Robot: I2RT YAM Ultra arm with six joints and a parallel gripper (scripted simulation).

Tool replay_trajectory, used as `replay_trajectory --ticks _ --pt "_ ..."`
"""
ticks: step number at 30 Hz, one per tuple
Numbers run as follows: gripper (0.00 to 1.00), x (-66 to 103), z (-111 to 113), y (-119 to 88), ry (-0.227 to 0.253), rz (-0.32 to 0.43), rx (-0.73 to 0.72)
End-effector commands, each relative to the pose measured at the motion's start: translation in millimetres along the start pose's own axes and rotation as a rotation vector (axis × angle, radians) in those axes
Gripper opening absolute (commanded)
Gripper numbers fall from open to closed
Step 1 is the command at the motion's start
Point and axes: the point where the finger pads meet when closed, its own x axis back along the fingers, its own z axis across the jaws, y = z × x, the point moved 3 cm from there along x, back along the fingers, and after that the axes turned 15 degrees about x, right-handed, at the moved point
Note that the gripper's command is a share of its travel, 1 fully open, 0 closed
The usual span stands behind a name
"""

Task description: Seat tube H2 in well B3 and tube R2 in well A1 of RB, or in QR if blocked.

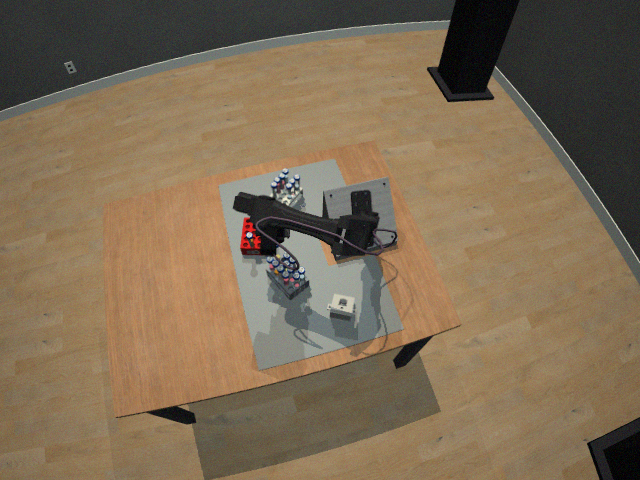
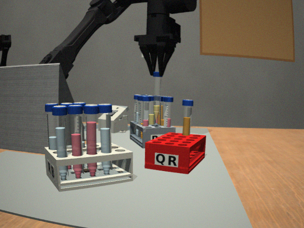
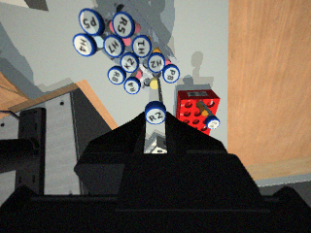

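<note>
Count in the grip: one, tube R2 (image 2: 157, 84) (image 3: 155, 116), its cap between the fingertips.
Jaws: the gripper (image 2: 156, 73) (image 3: 155, 116) is clenched on R2 by the blue cap.
R2, long axis: close to upright, cap up, the glass hanging straight below the fingers.
R2, height: cap well above its neighbours' caps; lower end in front of or among them, over the RA side. Whether the tip is free of every neighbour, I cannot tell.
RA: the grey rack (image 1: 292, 290) (image 2: 146, 135), on the arm's left.
RB: the white rack (image 1: 285, 198) (image 2: 95, 157), on the arm's right, well apart from R2; QR, the red rack (image 1: 251, 252) (image 2: 149, 156) (image 3: 215, 101), stands farther out from the base.
H2: tube H2 (image 3: 156, 62) stands in the RA group, its job undone.
Next move, judged: more lift if the tip is low, then a carry rightward to A1 of RB, axis kept upright.
Risk, judged: a low swing could knock neighbouring caps; a cap-only hold may let the tube tilt at the well.
</note>
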Motion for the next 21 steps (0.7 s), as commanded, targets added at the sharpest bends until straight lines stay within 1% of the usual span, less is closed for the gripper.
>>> replay_trajectory --ticks 1,10,13,14,15,16,21 --pt "0.00 8.6 11.9 -2.4 -0.005 0.002 -0.014" --pt "0.00 8.9 23.9 -9.3 -0.006 0.002 -0.013" --pt "0.00 9.0 24.8 -10.3 -0.007 0.003 -0.012" --pt "0.00 14.9 19.1 -9.5 -0.031 0.013 0.008" --pt "0.00 9.1 26.6 -12.0 -0.012 0.003 -0.008" --pt "0.00 9.1 28.4 -13.0 -0.010 0.005 -0.009" --pt "0.00 9.4 34.2 -17.7 -0.015 0.008 -0.004"
